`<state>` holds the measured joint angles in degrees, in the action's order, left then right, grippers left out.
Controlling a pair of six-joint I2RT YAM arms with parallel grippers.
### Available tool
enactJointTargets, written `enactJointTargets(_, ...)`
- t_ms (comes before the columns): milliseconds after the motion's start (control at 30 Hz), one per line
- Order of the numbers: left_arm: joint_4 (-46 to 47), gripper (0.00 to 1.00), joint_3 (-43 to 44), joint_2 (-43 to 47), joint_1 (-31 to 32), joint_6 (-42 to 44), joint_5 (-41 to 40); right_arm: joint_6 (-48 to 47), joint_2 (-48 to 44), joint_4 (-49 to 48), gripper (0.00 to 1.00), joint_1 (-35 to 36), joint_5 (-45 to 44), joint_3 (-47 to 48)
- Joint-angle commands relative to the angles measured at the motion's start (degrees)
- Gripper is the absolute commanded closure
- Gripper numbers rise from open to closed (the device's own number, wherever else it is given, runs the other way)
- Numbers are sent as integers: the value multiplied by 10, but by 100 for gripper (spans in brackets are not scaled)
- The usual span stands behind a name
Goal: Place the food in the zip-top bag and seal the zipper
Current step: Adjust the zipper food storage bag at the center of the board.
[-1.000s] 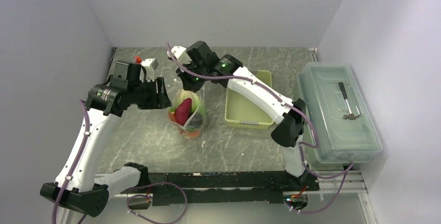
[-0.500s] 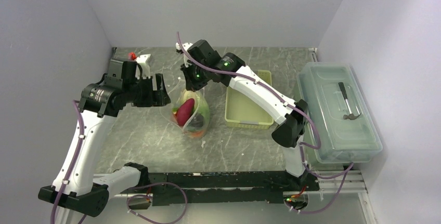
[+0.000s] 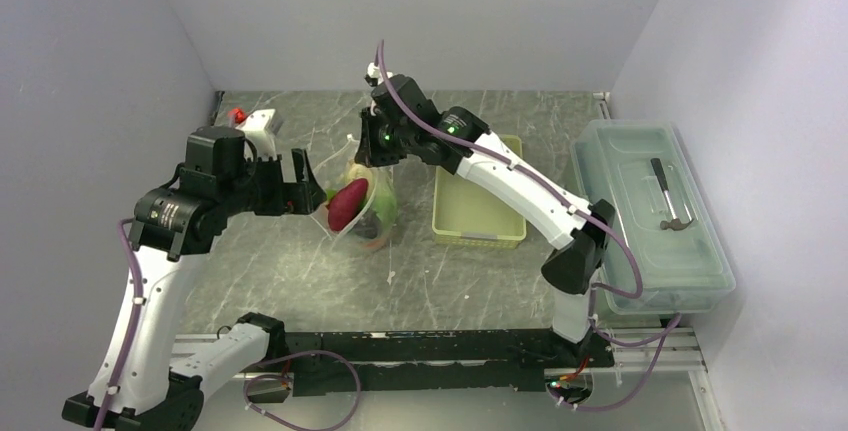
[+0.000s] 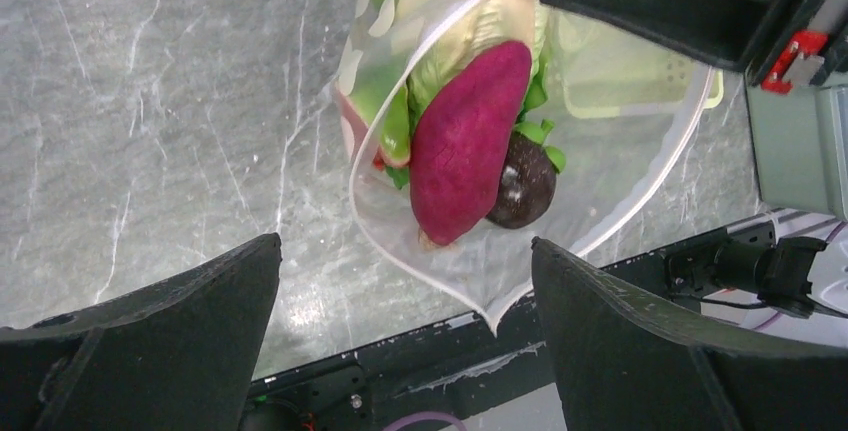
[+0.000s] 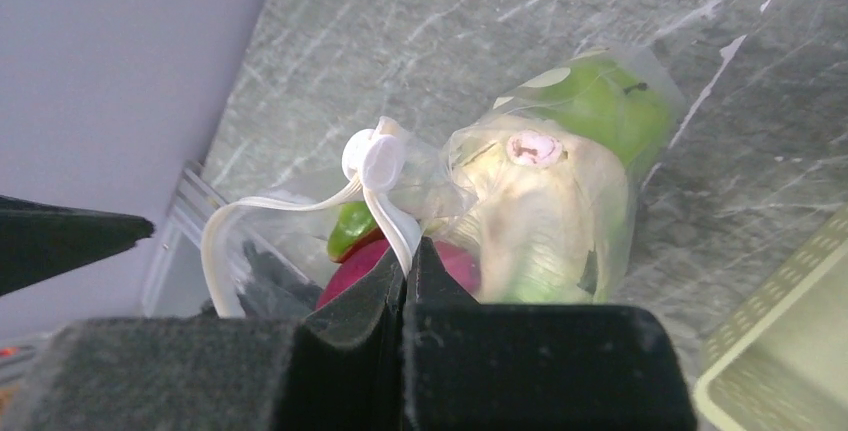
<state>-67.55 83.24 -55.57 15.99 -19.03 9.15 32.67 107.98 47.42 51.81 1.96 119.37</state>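
Observation:
The clear dotted zip-top bag (image 3: 357,206) hangs tilted from my right gripper (image 3: 376,157). In the right wrist view my right gripper (image 5: 407,251) is shut on the whitish zipper (image 5: 262,205) at the bag's mouth, just below a white slider (image 5: 372,157). The bag holds the food: a magenta long piece (image 4: 465,141), a dark purple ball (image 4: 522,191), green pieces (image 4: 392,121), pale lettuce (image 5: 540,216) and a green round fruit (image 5: 600,101). My left gripper (image 3: 306,191) is open beside the bag's open mouth. In the left wrist view its fingers (image 4: 150,341) stand wide apart and touch nothing.
A yellow-green basket (image 3: 478,206) sits right of the bag. A clear lidded box (image 3: 650,216) with a tool on its lid stands at the right edge. A small red-and-white object (image 3: 250,121) lies at the back left. Walls close in the back and sides.
My right gripper has moved up with the bag's mouth, and the bag has tilted. My left arm has risen.

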Motion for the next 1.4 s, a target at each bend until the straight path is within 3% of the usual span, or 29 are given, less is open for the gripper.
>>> enactJointTargets(0,67,0,-10,3,0,25,-9,86,-55,-91,100,21,-44,-28)
enactJointTargets(300,142,0,-45,-5,0,45,-12,200,-104,-195,100,38,-63,-155)
enactJointTargets(500,176,0,-84,-15,0,45,23,227,-132,-231,100,41,-83,-226)
enactJointTargets(700,192,0,-116,-21,0,51,69,196,-138,-230,100,40,-96,-257)
enactJointTargets(900,219,0,-147,-21,0,54,81,143,-121,-197,100,40,-91,-243)
enactJointTargets(1367,266,0,-173,0,0,50,193,56,-69,-123,100,28,-88,-195)
